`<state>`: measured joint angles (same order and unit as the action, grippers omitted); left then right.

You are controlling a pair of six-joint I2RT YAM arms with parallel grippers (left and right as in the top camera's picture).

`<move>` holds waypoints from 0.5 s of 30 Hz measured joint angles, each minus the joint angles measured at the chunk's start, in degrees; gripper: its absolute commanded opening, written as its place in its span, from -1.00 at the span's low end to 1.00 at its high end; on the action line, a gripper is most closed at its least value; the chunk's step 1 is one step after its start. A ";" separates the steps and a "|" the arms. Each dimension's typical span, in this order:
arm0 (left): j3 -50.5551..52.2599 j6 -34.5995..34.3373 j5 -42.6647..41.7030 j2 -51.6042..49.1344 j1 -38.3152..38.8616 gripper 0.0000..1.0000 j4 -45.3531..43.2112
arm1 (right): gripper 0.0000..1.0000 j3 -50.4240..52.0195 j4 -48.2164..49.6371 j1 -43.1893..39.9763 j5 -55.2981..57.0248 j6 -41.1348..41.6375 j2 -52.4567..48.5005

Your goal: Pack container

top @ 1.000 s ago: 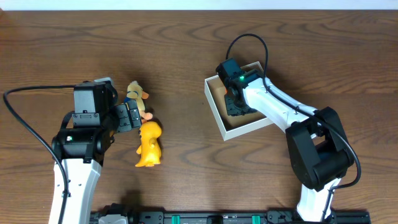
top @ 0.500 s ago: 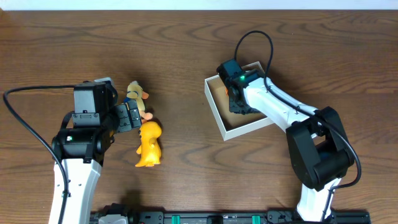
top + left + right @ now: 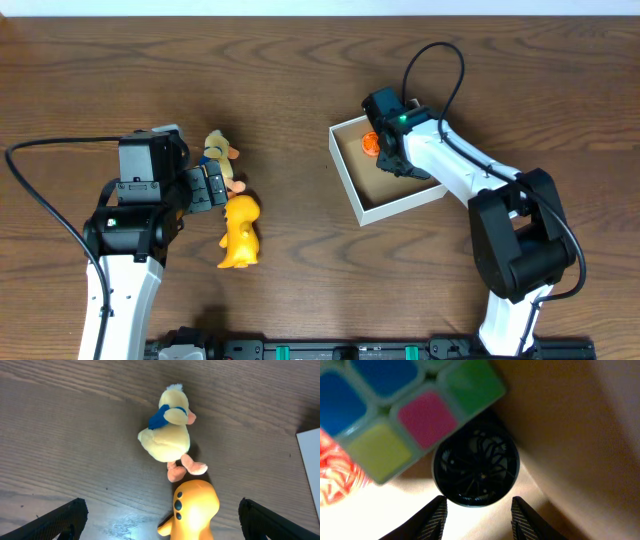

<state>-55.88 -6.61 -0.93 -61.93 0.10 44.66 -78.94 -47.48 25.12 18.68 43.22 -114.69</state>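
No words, nos. or signs to read in any view. Container [image 3: 400, 207] walls plain white. Colour cube [image 3: 395, 405] stickers plain too, just colours. Fluffy duck [image 3: 167, 435] and yellow toy [image 3: 192, 507] have no tags to read.

on the table [image 3: 300, 70], a plush duck [image 3: 220, 155] lies on the left half, a moulded toy animal [image 3: 240, 232] just in front of it at its feet, the left gripper [image 3: 205, 187] just left of the pair; well apart to the right stands the container [image 3: 400, 207], the right gripper [image 3: 388, 158] inside it over a puzzle cube [image 3: 395, 405] and a disc [image 3: 476, 472] lying side by side, a ball [image 3: 370, 142] near its back left corner
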 measured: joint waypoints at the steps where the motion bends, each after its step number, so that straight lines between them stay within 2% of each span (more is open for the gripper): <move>1: 0.00 0.04 0.00 0.00 0.00 0.96 0.00 | -0.10 0.00 0.26 -0.22 0.02 0.07 0.00; 9: 0.00 0.46 0.00 0.00 0.00 0.96 0.00 | -0.08 0.00 0.02 -0.48 -0.46 -0.50 0.00; 15: 0.00 0.46 0.00 0.00 0.00 0.96 -0.02 | -0.02 0.00 -1.27 2.84 -2.36 -5.11 1.07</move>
<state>-55.88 -6.15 -0.93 -61.93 0.10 44.64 -78.94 -48.75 27.97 16.32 38.11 -113.62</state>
